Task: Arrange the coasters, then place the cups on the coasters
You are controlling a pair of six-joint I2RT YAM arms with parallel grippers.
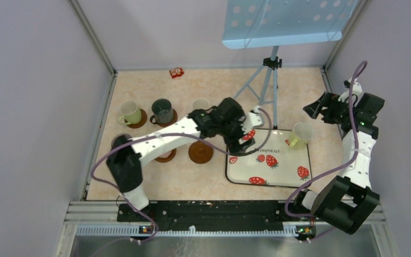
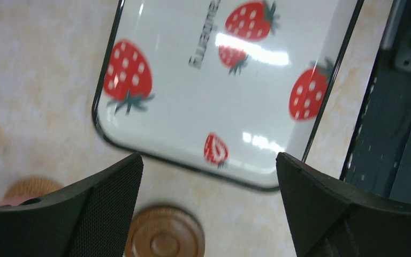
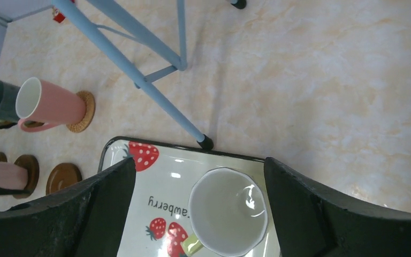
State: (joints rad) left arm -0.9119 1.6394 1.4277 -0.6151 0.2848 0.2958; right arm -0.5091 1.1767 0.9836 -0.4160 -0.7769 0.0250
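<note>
A yellow-green cup (image 1: 302, 133) (image 3: 227, 211) stands upright at the far right corner of the strawberry tray (image 1: 278, 174). My right gripper (image 1: 314, 111) (image 3: 199, 160) hangs open above it, empty. My left gripper (image 1: 244, 140) (image 2: 207, 158) is open and empty over the tray's left edge (image 2: 192, 167), near a bare brown coaster (image 1: 200, 152) (image 2: 164, 236). A yellow-green cup (image 1: 130, 112), a dark green cup (image 1: 162, 111) and a pink cup (image 3: 51, 104) each sit on a coaster. The left arm partly hides another cup (image 1: 120, 141) and coaster (image 1: 166, 156).
A blue music stand (image 1: 270, 72) has its tripod feet on the table behind the tray; one foot (image 3: 206, 142) touches the tray's far edge. A small red object (image 1: 176, 72) lies at the back wall. Grey walls close in the left, back and right sides.
</note>
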